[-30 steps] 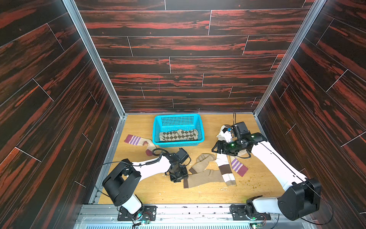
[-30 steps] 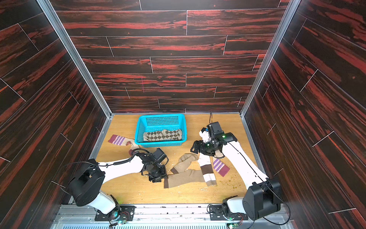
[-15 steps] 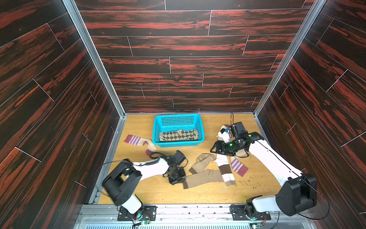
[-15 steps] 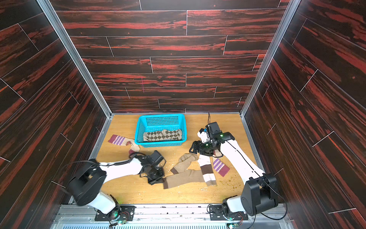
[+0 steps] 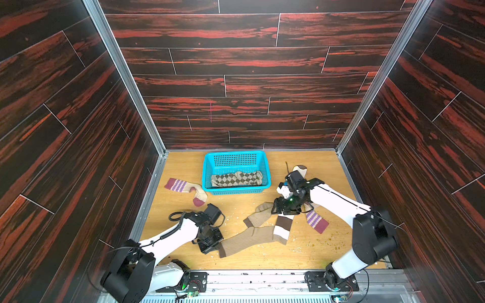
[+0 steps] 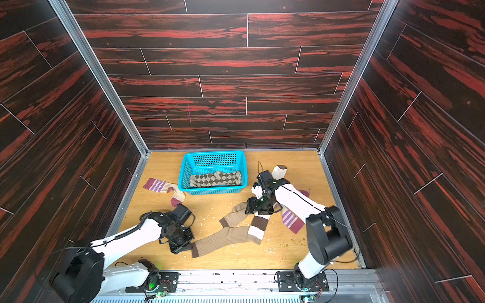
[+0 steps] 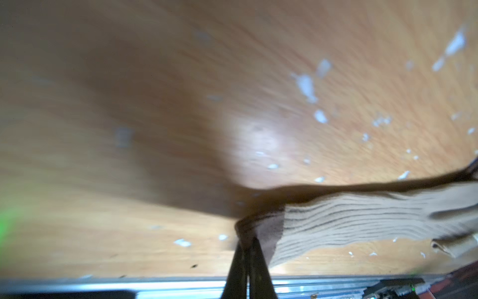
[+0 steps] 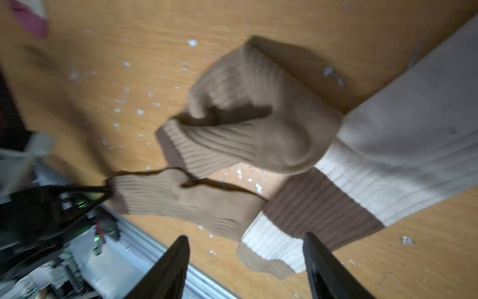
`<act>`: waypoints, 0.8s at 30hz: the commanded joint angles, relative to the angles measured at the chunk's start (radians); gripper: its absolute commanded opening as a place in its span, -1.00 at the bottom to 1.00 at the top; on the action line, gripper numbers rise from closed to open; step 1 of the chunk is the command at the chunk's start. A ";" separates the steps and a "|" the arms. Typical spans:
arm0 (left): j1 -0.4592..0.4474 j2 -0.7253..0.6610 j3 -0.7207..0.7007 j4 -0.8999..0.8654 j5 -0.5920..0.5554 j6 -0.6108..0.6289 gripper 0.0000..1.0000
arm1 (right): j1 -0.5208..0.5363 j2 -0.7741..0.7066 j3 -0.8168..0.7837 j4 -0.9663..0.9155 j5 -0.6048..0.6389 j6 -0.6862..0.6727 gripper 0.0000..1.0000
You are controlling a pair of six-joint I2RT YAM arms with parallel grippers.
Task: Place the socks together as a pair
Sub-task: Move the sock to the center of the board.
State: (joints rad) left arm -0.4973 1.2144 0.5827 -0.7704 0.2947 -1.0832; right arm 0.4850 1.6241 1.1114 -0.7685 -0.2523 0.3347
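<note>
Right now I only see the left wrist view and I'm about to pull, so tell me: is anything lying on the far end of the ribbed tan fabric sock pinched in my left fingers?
Observer: Yes. In both top views a white ribbed fabric sock with brown bands lies across the far end of that long ribbed tan sock.
Operator: Where is its match?
Observer: A second ribbed tan sock, folded over, lies beside it, against the banded sock.
Operator: And the right arm?
Observer: Its fingers stand open over the banded sock.
</note>
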 commanded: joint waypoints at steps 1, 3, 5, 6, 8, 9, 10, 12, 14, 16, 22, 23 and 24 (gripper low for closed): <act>0.049 -0.074 -0.012 -0.135 -0.083 0.020 -1.00 | 0.006 -0.015 -0.043 -0.016 0.113 0.037 0.34; 0.060 -0.087 -0.012 -0.131 -0.095 0.015 -1.00 | 0.006 -0.013 -0.081 -0.022 0.147 0.052 0.25; 0.063 -0.077 -0.013 -0.130 -0.094 0.016 -1.00 | 0.004 0.009 -0.123 -0.010 0.192 0.065 0.15; 0.067 -0.067 -0.016 -0.131 -0.093 0.021 -1.00 | -0.001 0.024 -0.134 -0.013 0.225 0.077 0.10; 0.075 -0.049 -0.020 -0.131 -0.088 0.036 -1.00 | -0.015 0.038 -0.143 -0.021 0.284 0.102 0.06; 0.075 -0.043 -0.021 -0.127 -0.094 0.039 -1.00 | -0.026 0.036 -0.152 -0.014 0.303 0.115 0.06; 0.077 -0.038 -0.022 -0.127 -0.105 0.039 -1.00 | -0.044 0.036 -0.162 -0.003 0.315 0.121 0.06; 0.091 -0.035 -0.017 -0.140 -0.130 0.044 -1.00 | -0.080 0.042 -0.161 -0.002 0.346 0.129 0.06; 0.107 -0.042 -0.011 -0.145 -0.142 0.042 -1.00 | -0.101 0.028 -0.151 0.009 0.356 0.122 0.06; 0.111 -0.050 0.012 -0.163 -0.158 0.036 -0.99 | -0.096 -0.006 -0.127 0.024 0.332 0.096 0.07; 0.111 -0.079 0.090 -0.214 -0.160 0.037 -0.08 | 0.003 -0.094 -0.108 0.124 0.169 -0.010 0.23; 0.111 -0.089 0.109 -0.224 -0.170 0.035 0.03 | 0.027 -0.083 -0.101 0.129 0.170 -0.030 0.23; 0.112 -0.099 0.131 -0.225 -0.180 0.034 0.11 | 0.051 -0.071 -0.095 0.136 0.176 -0.045 0.23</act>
State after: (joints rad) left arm -0.3908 1.1538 0.6529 -0.9333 0.1555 -1.0492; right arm 0.4843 1.5364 0.9932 -0.6746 -0.0219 0.3618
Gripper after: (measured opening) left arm 0.525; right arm 0.613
